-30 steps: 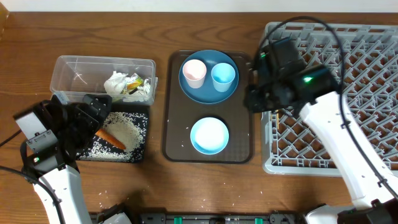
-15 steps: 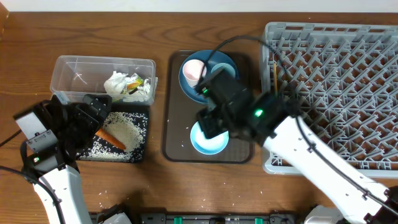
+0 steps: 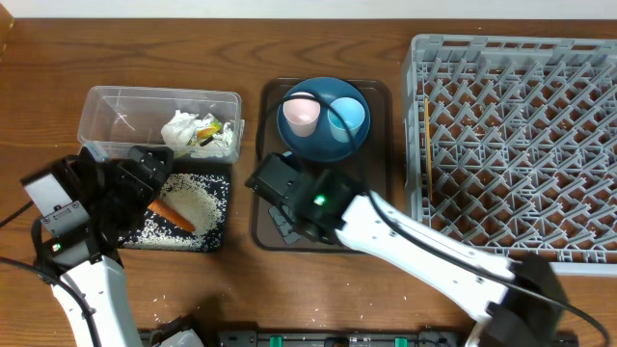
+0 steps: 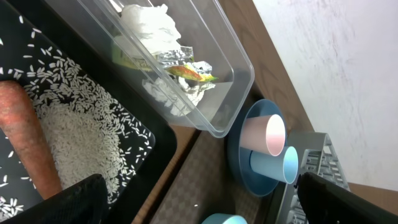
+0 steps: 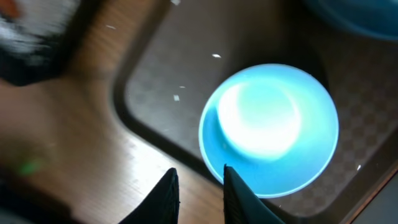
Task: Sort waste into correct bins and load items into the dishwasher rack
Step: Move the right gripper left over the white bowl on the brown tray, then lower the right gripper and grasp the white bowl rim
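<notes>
- Step: bowl pickup.
- Right gripper [image 5: 199,198] hung over pale blue-white round bowl [image 5: 268,127] on dark brown serving tray [image 5: 155,81], fingers slightly parted, empty.
- Next: straddle rim, clench, lift to grey lattice rack [image 3: 511,145].
- Left gripper [image 3: 145,176] splayed, over shallow black tray [image 3: 224,231].

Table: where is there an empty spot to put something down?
The rack is nearly bare; only chopsticks lie by its left edge. Bare table shows behind the box and in front of the black tray. The brown tray is crowded: plate, bowl, right arm.
</notes>
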